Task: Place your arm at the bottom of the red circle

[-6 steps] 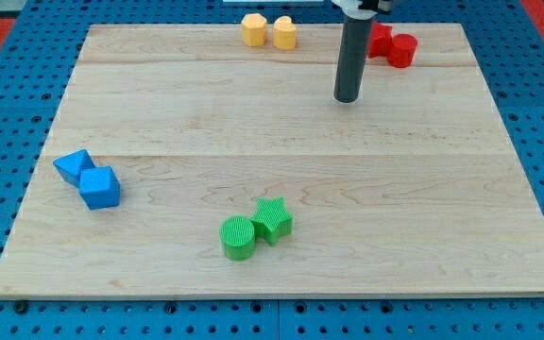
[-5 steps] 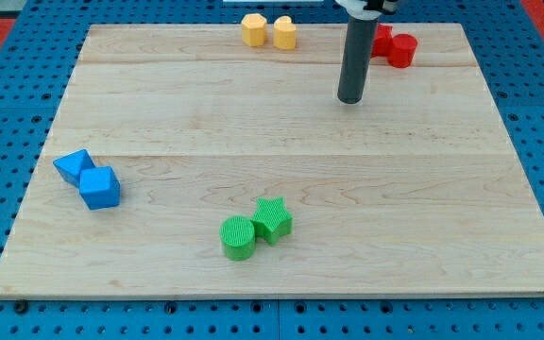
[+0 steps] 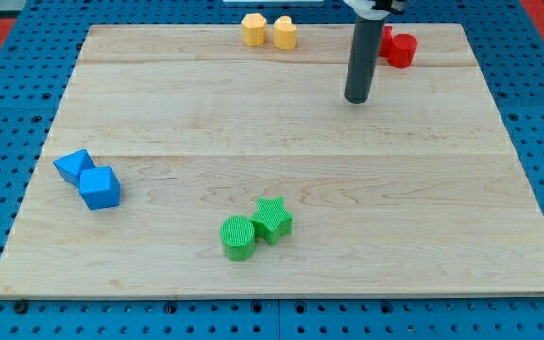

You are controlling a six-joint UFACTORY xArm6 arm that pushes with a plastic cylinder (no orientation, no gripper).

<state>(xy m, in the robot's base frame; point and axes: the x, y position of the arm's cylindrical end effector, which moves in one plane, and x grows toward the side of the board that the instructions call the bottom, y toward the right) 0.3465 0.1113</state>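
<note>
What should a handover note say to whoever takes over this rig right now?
Tip: my tip is on the board, below and to the view's left of the red circle, not touching any block.
Job's things: the red circle sits near the board's top edge on the view's right, with another red block beside it, partly hidden by the rod.
Others: two yellow blocks at top centre, two blue blocks at left, green circle and green star at bottom centre.
Done: the tip is near the target.
Left: shift the tip to the view's right until it is directly below the red circle.
</note>
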